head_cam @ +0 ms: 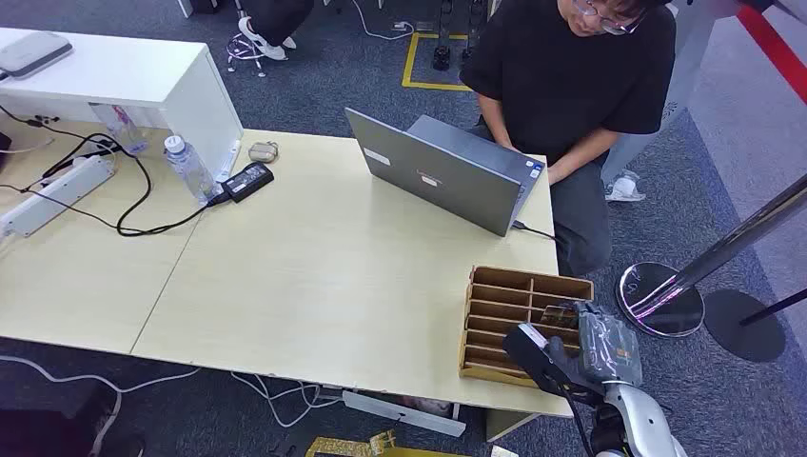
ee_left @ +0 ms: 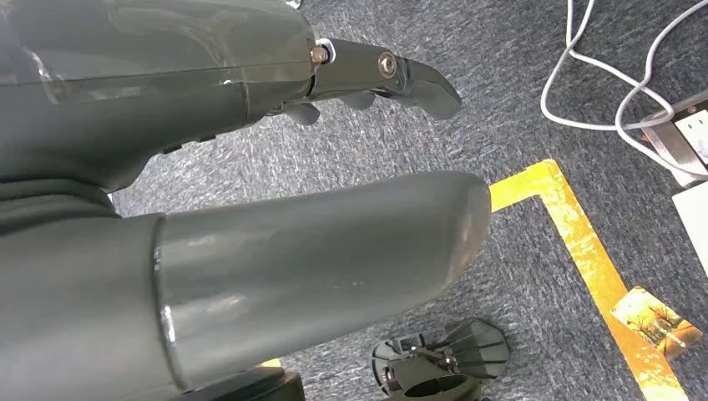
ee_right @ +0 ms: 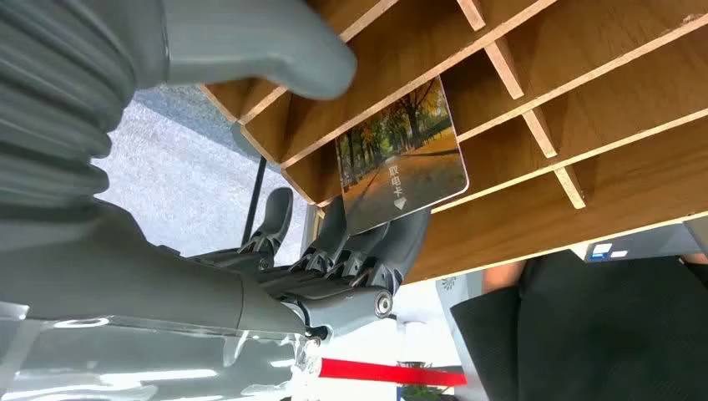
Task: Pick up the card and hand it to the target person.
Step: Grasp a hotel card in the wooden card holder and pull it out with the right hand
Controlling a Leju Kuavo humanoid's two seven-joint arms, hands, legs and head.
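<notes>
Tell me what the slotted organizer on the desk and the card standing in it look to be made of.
Slotted organizer: thin wood or fibreboard, matte brown, going by the pale raw edges on its dividers.
Card: probably plastic or coated stock; it stands flat and stiff with rounded corners and a smooth printed photo of autumn trees. The right robot hand has its fingers at the card's edge.

Your right hand sits at wooden divider box; partitions hem card; laptop sits beside path toward person.

Even, bright indoor light with soft shadows. Glare streaks the right hand and its glossy wrist cover; nearest parts are slightly blurred.
</notes>
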